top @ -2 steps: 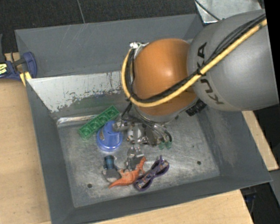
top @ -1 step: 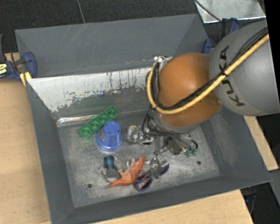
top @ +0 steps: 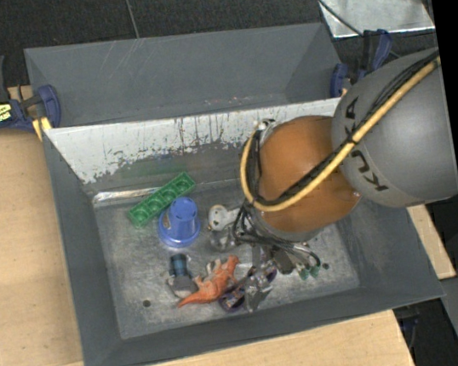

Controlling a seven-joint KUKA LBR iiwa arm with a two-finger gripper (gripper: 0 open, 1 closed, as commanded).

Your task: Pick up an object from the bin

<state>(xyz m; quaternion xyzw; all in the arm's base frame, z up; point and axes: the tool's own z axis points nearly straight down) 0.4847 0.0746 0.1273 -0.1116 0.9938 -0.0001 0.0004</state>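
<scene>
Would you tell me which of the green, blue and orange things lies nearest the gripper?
The orange toy animal at the front, beside the gripper; the blue cup and green brick lie farther back.

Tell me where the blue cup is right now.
In the camera view the blue cup sits left of centre, just below the green studded brick, beside a small whitish piece.

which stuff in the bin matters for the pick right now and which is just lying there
Nearest the arm, so likely in play: orange toy dinosaur, purple thing beside it, small whitish piece.

Just lying about: green flat brick, blue cup, small dark teal piece.
</scene>
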